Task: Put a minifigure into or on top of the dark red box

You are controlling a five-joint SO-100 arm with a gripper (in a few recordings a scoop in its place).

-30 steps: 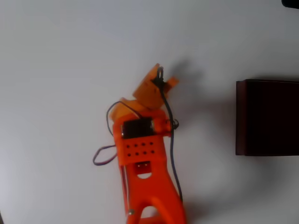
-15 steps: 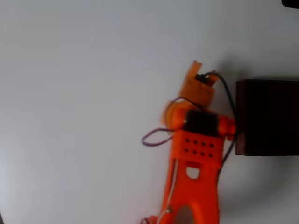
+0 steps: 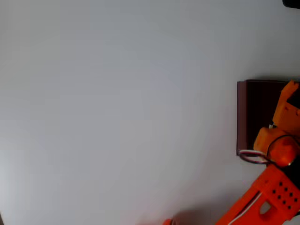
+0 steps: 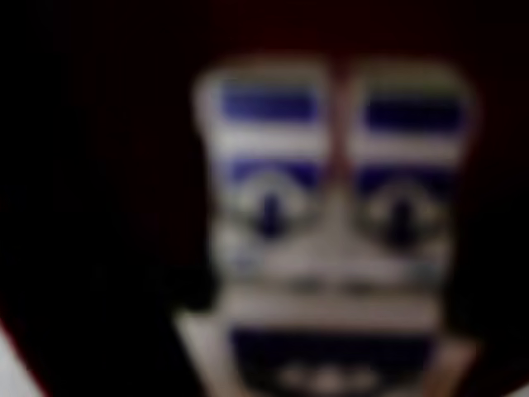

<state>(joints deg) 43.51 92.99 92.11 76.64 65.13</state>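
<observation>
The dark red box [image 3: 242, 117] lies at the right edge of the overhead view, with maroon walls and a near-black inside. My orange gripper [image 3: 290, 90] hangs over the box's inside, its fingers hidden from above by the wrist. In the wrist view the minifigure [image 4: 331, 240] looms very close and blurred. It is pale grey-white with bluish-purple stripes, against the dark of the box, and looks held in the gripper. The fingers themselves are lost in the dark around it.
A plain white tabletop [image 3: 117, 112] spreads left of the box. The orange arm [image 3: 267, 197] comes in from the bottom right corner, with a looped wire at its wrist [image 3: 251, 156] over the box's lower left corner.
The arm has swung right from the table's middle to over the dark red box. Its gripper, which was over the bare table, now hangs above the box's inside.
</observation>
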